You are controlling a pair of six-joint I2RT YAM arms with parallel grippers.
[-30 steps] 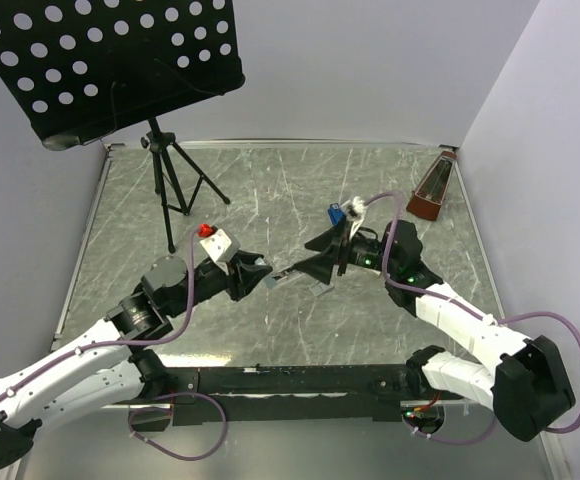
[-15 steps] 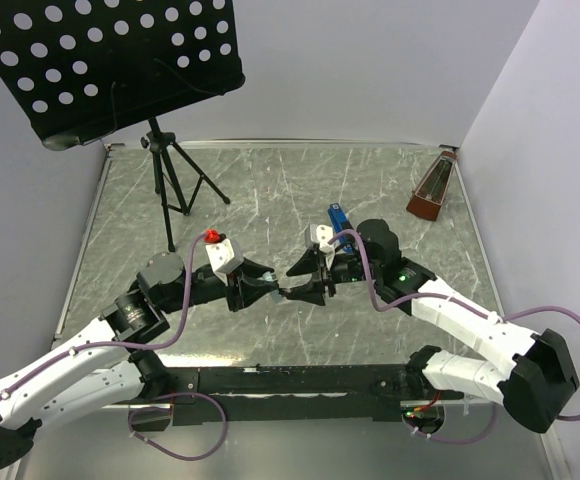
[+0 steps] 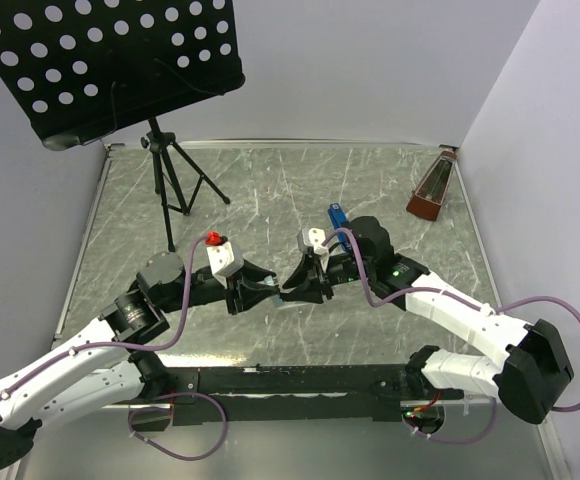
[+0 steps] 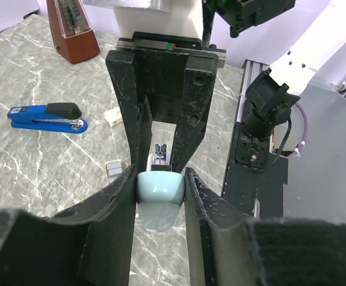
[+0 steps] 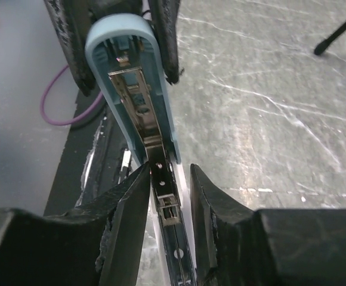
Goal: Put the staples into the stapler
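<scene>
The stapler (image 5: 129,71), a pale blue one opened at its hinge, sits in the centre of the top view, carried between my two arms. My left gripper (image 4: 158,186) is clamped on its rounded blue end. My right gripper (image 5: 168,176) stands narrow around the metal rail (image 5: 164,193); whether it really pinches, I cannot tell. At the left of the left wrist view a dark blue stapler (image 4: 45,116) lies on the table (image 4: 18,59). The staples I cannot find with certainty. My worry is that if the arms pull unevenly, the rail may twist, or the blue end may slip out of my left fingers.
</scene>
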